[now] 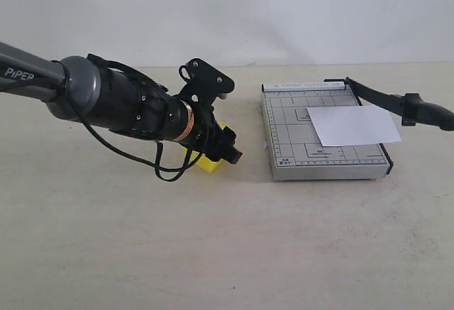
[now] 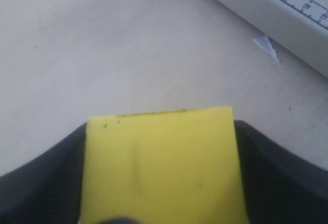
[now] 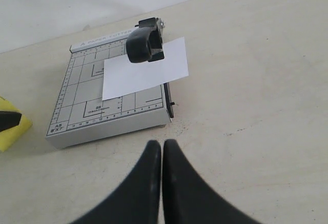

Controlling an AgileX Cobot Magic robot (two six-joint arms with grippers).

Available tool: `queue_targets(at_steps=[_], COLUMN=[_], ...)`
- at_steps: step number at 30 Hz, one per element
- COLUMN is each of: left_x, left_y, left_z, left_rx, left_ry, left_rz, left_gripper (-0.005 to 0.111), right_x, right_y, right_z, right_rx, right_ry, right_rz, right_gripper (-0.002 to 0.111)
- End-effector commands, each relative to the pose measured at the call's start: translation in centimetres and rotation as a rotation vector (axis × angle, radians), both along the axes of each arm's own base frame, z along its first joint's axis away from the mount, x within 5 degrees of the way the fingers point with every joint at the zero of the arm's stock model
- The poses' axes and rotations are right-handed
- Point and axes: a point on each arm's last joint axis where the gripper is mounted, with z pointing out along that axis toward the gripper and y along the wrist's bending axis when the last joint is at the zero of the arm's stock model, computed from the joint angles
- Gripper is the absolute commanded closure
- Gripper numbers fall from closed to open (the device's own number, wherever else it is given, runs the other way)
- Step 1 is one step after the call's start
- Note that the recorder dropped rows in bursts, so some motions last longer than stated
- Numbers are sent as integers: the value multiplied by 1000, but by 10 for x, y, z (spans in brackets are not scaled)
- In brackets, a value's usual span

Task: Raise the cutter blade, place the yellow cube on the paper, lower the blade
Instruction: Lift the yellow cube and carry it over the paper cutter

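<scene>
Starting with the largest element, what bears everything? (Student)

A pale beige matte surface (image 1: 213,253), set before a plain white wall (image 1: 227,12). (Tutor)

And next in size? (Student)

The grey-and-black left arm (image 1: 106,97), which enters from the left of the exterior view. Then comes the small grey gridded cutter board (image 1: 291,140), lying flat to the right of centre. Its long thin black cutter blade (image 1: 386,101) stands raised. It is hinged at the board's far right corner and slants up off the board. In the right wrist view its thick rounded handle end (image 3: 144,44) shows in front of the sheet. (Tutor)

Where is that sheet? (Student)

The plain white rectangular paper (image 1: 355,125) lies on the board's grid, slightly skewed. One corner overhangs the blade-side edge. (Tutor)

And the block? (Student)

The bright yellow matte cube (image 1: 207,164) sits low, to the left of the board and well apart from the paper. Whether it rests on the surface or hangs just above it cannot be told. (Tutor)

What of the two claws? (Student)

The left claw (image 1: 220,155) is clenched on the cube, its black fingers (image 2: 277,172) pressed against two opposite faces. The right claw (image 3: 162,155) is closed on nothing, its two black fingers touching each other. It is over bare surface near the board's front edge, apart from the blade. (Tutor)

Anything smaller? (Student)

A tiny white scrap (image 2: 266,47) lies on the surface just beside the board's side wall. (Tutor)
</scene>
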Motion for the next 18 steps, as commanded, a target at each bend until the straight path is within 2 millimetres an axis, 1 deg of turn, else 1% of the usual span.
queue_targets(at_steps=[1, 4, 7, 9, 11, 12, 14, 16, 18], left_x=[3, 2, -3, -11, -20, -24, -35, -46, -52], left_y=[4, 7, 11, 11, 6, 1, -14, -37, -61], left_z=[18, 47, 89, 114, 136, 143, 148, 139, 129], left_rx=[-36, -70, -131, -201, -265, -289, -283, -226, -160], left_ry=[-19, -68, -141, -175, -213, -228, -256, -262, -279], left_rz=[88, 117, 123, 80, -17, -98, -263, -369, -441], left_gripper=[101, 102, 102, 102, 102, 102, 102, 102, 102], right_x=[0, 0, 0, 0, 0, 0, 0, 0, 0], right_y=[0, 0, 0, 0, 0, 0, 0, 0, 0], right_z=[-1, -1, -1, -1, -1, -1, -1, -1, -1], right_rx=[7, 7, 7, 7, 7, 7, 7, 7, 7], right_ry=[0, 0, 0, 0, 0, 0, 0, 0, 0], right_rz=[-4, -4, -4, -4, -4, -4, -4, -4, -4], right_gripper=[107, 107, 107, 107, 107, 107, 107, 107, 107])
